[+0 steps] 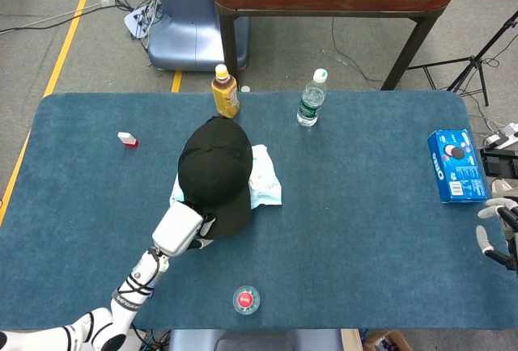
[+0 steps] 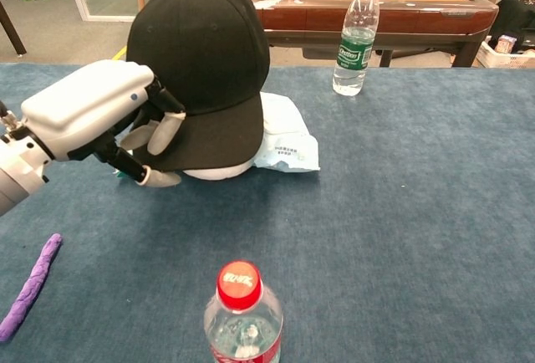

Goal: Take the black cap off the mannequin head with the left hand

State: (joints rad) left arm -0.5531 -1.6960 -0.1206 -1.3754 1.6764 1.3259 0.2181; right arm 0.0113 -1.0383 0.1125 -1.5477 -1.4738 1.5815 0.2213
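Observation:
The black cap [image 1: 216, 171] sits on the mannequin head, brim toward me; only a white sliver of the head [image 2: 219, 171] shows under the brim in the chest view. My left hand [image 1: 180, 230] is at the brim's near left corner. In the chest view the left hand [image 2: 99, 117] has one finger [image 2: 165, 129] lying over the brim's edge and the thumb lower, well above the table. The fingers are apart and I see no firm pinch on the cap [image 2: 201, 53]. My right hand [image 1: 502, 234] shows at the table's right edge, holding nothing.
A white packet [image 1: 265, 178] lies right of the cap. An amber drink bottle [image 1: 226, 92] and a water bottle [image 1: 310, 100] stand behind it. A blue cookie box [image 1: 457, 165] lies far right, a red-capped bottle [image 2: 242, 313] stands at the front, and a purple strip [image 2: 33, 283] lies front left.

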